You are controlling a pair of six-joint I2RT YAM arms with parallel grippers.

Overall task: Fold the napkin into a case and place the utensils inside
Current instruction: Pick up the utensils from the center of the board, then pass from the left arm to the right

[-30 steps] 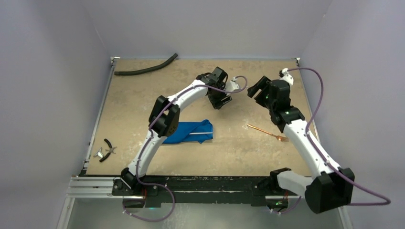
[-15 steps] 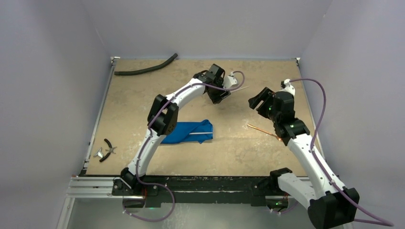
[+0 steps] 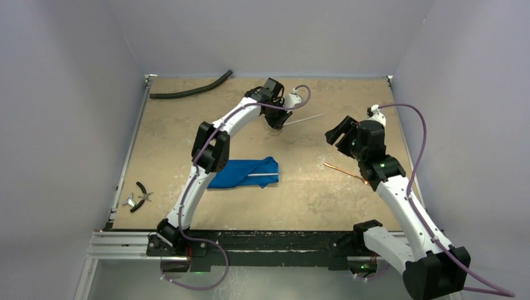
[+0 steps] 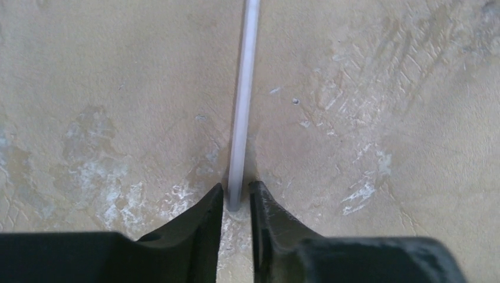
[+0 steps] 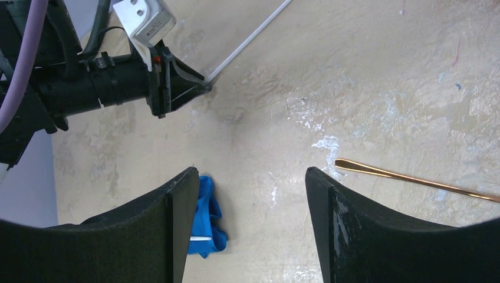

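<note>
The blue napkin lies crumpled mid-table, with a silver utensil poking out of its right end; both also show in the right wrist view, napkin. A second silver utensil lies farther back. My left gripper is down at its near end. In the left wrist view that utensil runs between the fingertips of the left gripper. The jaws are almost closed on it; contact is unclear. My right gripper hovers open and empty. A copper utensil lies beside it.
A black curved hose lies at the back left corner. Pliers sit near the table's left edge. Grey walls enclose the table on three sides.
My left gripper slid left along the far silver utensil to its end and narrowed its jaws around it. The right arm drew back earlier and has since held still.
</note>
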